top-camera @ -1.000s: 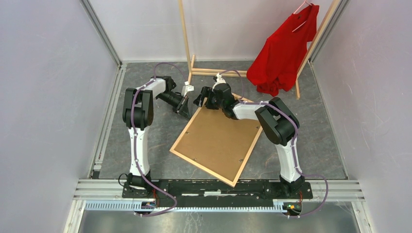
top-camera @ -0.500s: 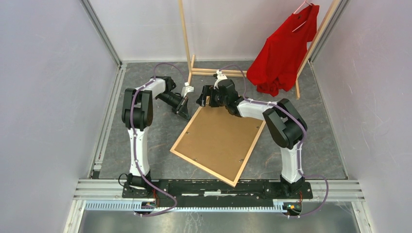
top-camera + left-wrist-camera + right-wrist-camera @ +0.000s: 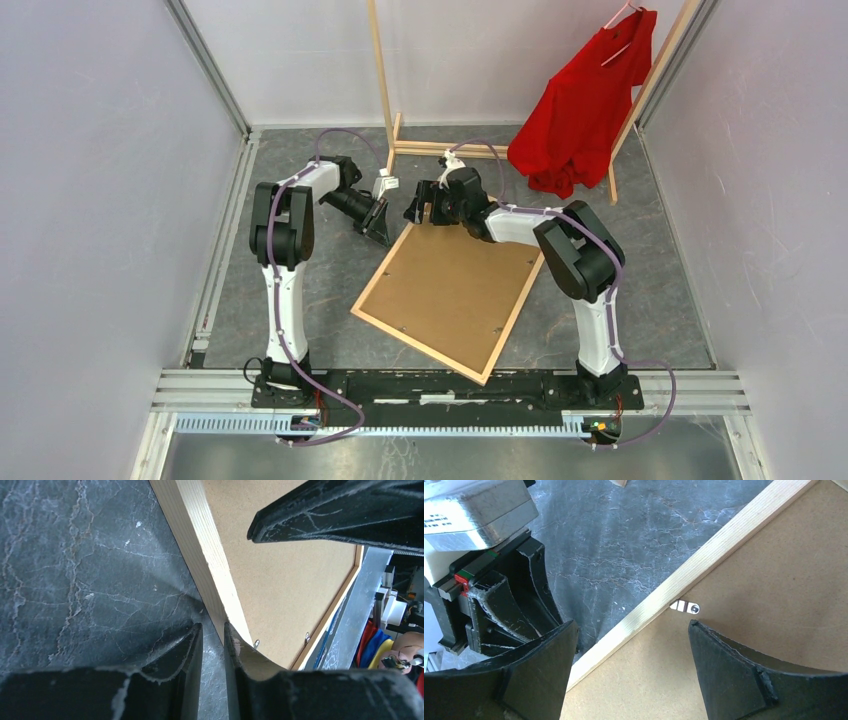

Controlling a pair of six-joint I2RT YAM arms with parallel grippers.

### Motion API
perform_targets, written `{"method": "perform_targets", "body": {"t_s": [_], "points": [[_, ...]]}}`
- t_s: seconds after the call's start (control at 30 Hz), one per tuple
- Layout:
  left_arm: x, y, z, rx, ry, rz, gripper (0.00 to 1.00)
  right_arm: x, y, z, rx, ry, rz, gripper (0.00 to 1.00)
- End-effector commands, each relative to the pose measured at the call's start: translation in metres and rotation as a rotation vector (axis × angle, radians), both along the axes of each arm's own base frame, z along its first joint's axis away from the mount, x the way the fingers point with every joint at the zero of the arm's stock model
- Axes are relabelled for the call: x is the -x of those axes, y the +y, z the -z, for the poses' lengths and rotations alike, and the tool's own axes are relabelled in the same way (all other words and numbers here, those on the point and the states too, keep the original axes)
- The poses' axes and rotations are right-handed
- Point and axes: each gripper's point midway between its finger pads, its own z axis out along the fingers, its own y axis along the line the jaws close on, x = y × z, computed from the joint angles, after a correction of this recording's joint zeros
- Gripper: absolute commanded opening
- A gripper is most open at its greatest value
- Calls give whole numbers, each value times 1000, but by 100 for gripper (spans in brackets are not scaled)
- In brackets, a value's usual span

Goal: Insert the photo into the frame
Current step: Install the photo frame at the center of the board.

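A: So why is the right end effector [image 3: 631,626] hanging spread wide over the frame [image 3: 381,268]?

B: Probably lining up on that tab [image 3: 685,606]. The frame is lying back-up on the tabletop [image 3: 300,270], photo hidden. As for the left end effector [image 3: 212,630], it's at the frame's edge, but I can't tell its grip.

In the overhead view, the left arm [image 3: 285,290] at lower left and the right arm [image 3: 597,330] at lower right look alike. Each has slim white link shells between bulky black joint housings and a purple cable [image 3: 271,250] running along it from the black base plate [image 3: 440,386] across the bottom. The right gripper [image 3: 633,625] has two broad black fingers [image 3: 744,680], wedge-shaped with scuffed, grey-flecked edges, filling the lower corners of its wrist view. The left gripper [image 3: 213,627] has the same worn black fingers [image 3: 165,680], and at the upper left of the right wrist view its body shows a brushed silver block [image 3: 479,515] above a thin red-and-green strip [image 3: 464,575].
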Motion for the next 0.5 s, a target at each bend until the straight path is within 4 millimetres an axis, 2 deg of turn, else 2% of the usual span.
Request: {"method": "perform_targets", "body": {"t_s": [0.0, 0.2, 0.47], "points": [[2, -13, -19, 60, -11, 9, 31, 0, 13, 4, -17, 14, -16, 88], [7, -19, -14, 59, 3, 26, 30, -2, 15, 12, -13, 25, 3, 88], [10, -15, -8, 26, 3, 37, 27, -14, 15, 12, 24, -7, 11, 88]]}}
